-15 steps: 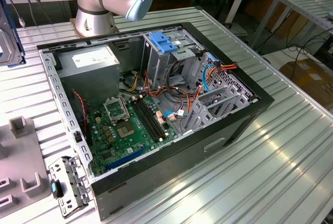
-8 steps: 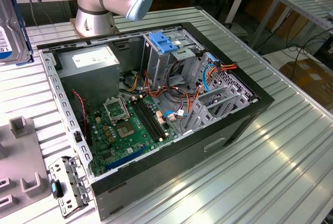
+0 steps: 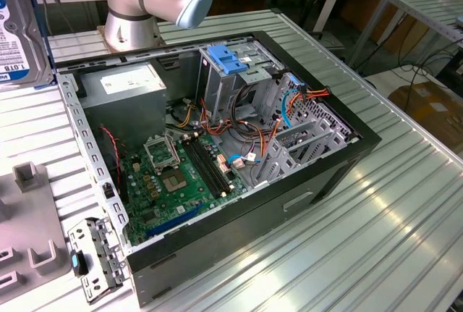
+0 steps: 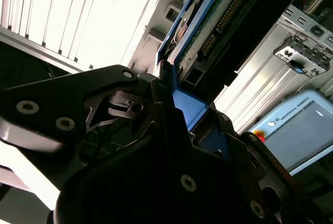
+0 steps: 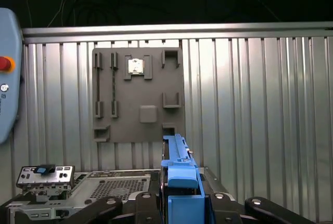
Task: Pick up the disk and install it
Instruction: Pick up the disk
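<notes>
The disk (image 3: 18,37) hangs at the exterior view's far left edge, above the ribbed table, with its white label and blue band facing the camera. In the second wrist view its circuit-board underside and blue side rail (image 4: 200,31) run up out of my gripper (image 4: 177,104). In the first wrist view the blue rail (image 5: 178,164) stands upright between the black fingers (image 5: 140,203) of my gripper (image 5: 183,206). The jaws are shut on the disk's upper end.
An open computer case (image 3: 362,138) lies across the table with its motherboard (image 3: 173,182), a grey power supply box (image 3: 126,80) and a blue ribbed bracket (image 3: 228,58) on the drive bay. A grey fixture plate (image 5: 138,94), a metal bracket (image 3: 94,258) and a teach pendant (image 4: 302,125) lie nearby.
</notes>
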